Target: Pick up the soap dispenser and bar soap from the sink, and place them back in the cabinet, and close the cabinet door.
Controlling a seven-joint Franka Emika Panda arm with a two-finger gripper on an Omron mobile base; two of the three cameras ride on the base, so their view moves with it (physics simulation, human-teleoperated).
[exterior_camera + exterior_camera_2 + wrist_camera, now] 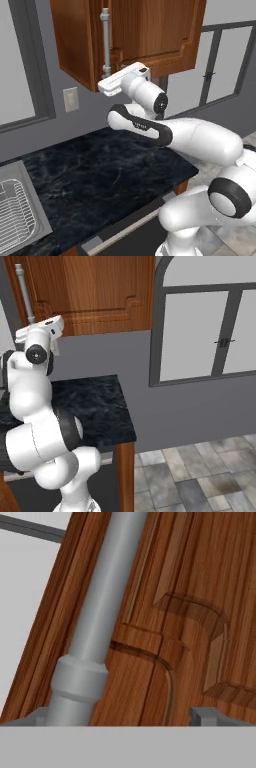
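The open gripper [106, 86] sits just below the handle [105, 42] on the cabinet door [150, 30]. Its tips straddle the handle's lower end, so it could snag the bar or push the door askew. The arm reaches up from the surface [110, 175], hand tilted upward. The sink [20, 215] lies far below, to one side.

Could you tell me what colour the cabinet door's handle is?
Silver-grey handle, clearest in the hand view.
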